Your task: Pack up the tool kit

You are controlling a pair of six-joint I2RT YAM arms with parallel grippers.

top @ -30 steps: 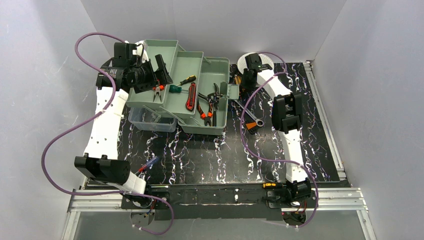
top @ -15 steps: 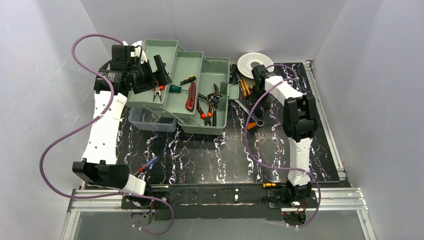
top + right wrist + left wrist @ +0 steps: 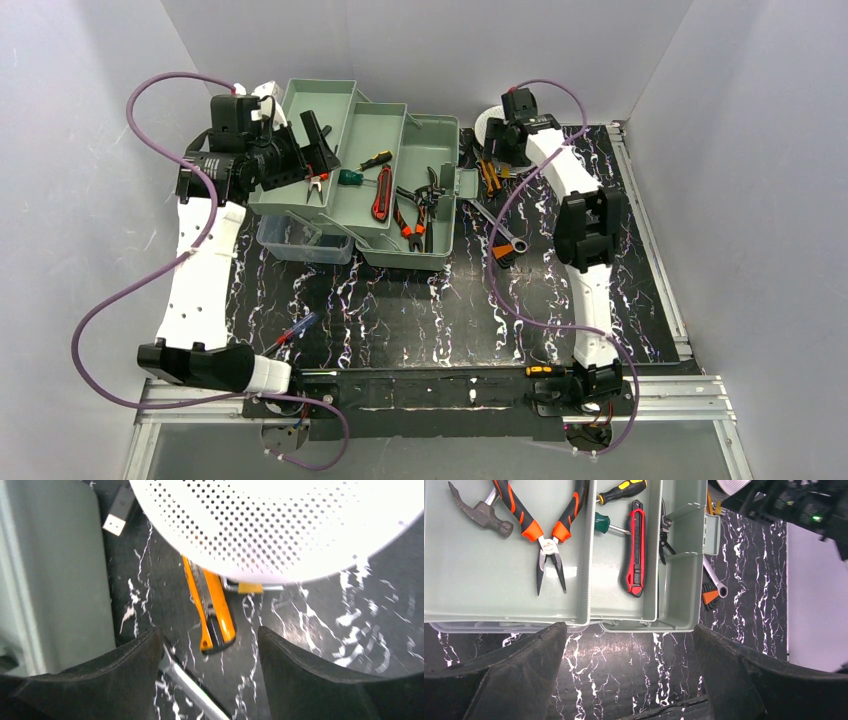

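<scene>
The tool kit's box [image 3: 405, 262] stands open at the back, its green trays fanned out. Its left tray [image 3: 484, 580] holds a hammer [image 3: 481, 515] and orange-handled pliers [image 3: 546, 527]. The middle tray holds a red knife [image 3: 636, 550] and two screwdrivers [image 3: 621, 490]. My left gripper [image 3: 628, 627] hangs open above the box's front edge with nothing in it. My right gripper [image 3: 210, 632] is open just above an orange-handled tool [image 3: 215, 615] that lies partly under the white spool [image 3: 280, 525]. A wrench [image 3: 192, 685] lies by its left finger.
Right of the box lie a wrench [image 3: 497, 228] and an orange hex-key set [image 3: 503, 252]. A clear plastic bin rests at front left. A blue-and-red screwdriver [image 3: 295, 330] lies near the left base. White walls enclose the table.
My right gripper has opened wide and shifted back toward the spool, over the orange-handled tool. The left arm has drawn back slightly to the left, still open.
</scene>
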